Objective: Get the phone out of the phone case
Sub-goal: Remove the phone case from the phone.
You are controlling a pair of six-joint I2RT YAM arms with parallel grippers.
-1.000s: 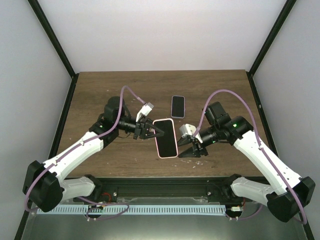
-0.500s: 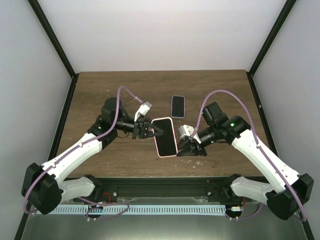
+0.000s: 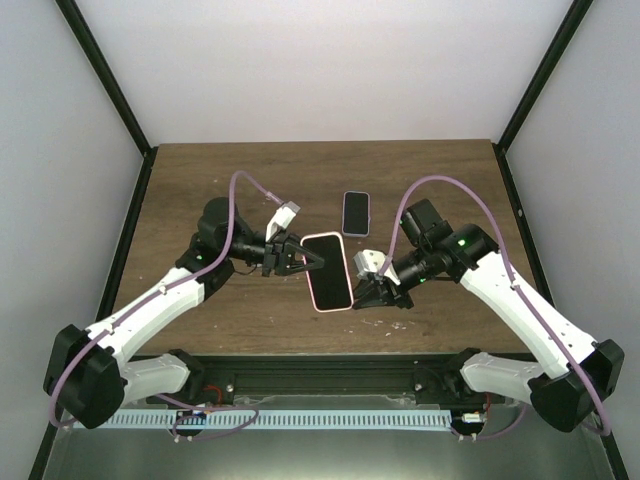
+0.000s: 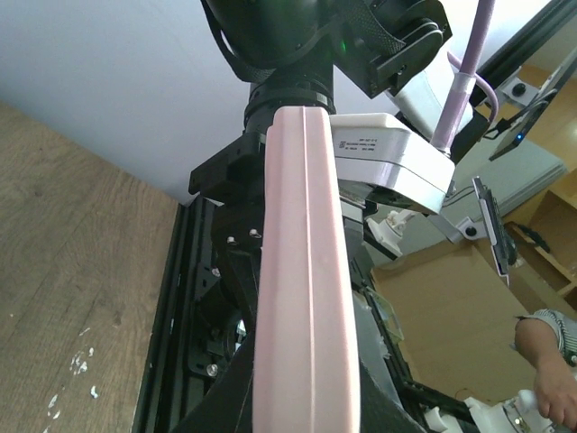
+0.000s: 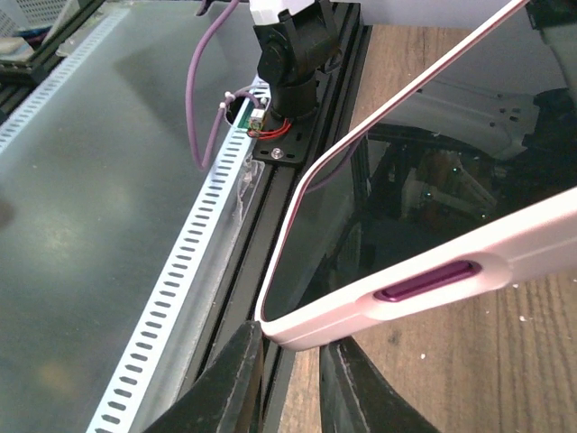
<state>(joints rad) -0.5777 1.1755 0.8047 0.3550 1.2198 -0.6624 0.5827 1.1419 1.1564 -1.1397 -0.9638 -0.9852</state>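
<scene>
While the pink phone case [image 3: 333, 310] hangs over the middle of the brown wooden table [image 3: 200, 190], the black-screened phone [image 3: 330, 275] sits fully inside it, w/ the pink rim going all round the screen in the top view. The screen faces up and the long side of the case runs approx. from far to near.

The left gripper [image 3: 312, 262] reaches in from the left and is clenched on the left long edge of the case, about at mid-length. In the left wrist view this pink edge [image 4: 302, 271] runs straight up through the centre of the picture, and the other arm is seen behind it.

The right gripper [image 3: 368, 292] is at the near right corner of the case. In the right wrist view its two black fingers [image 5: 230, 388] stand w/ a narrow gap, and the rounded pink corner is at their tips. Whether they pinch the corner or only wait by it, the pictures do not tell. A purple oblong side button [image 5: 424, 281] shows on the case edge beside that corner, and the dark glass mirrors parts of the arms.

A second, smaller dark phone w/ a pale rim [image 3: 356, 212] lies flat on the table, on the far side of the case and apart from it.
</scene>
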